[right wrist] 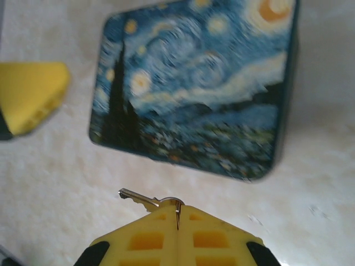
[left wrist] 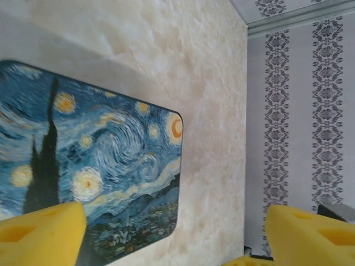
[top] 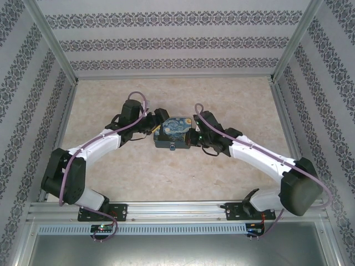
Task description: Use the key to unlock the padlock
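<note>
hidden: my right claw [right wrist: 177,213] pinches the key [right wrist: 136,197] (just its end pokes out) | cut off: painted tin [right wrist: 194,94], blurry | my left claw [left wrist: 172,213]: spread wide

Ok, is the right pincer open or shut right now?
Shut. The right pincer has its yellow fingers pressed together, pinching the key, whose blade sticks out sideways.

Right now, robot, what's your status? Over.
Left gripper open at the painted tin's edge. Right gripper shut on the key, blade sticking out. Tin lies ahead of the key, apart from it.
</note>
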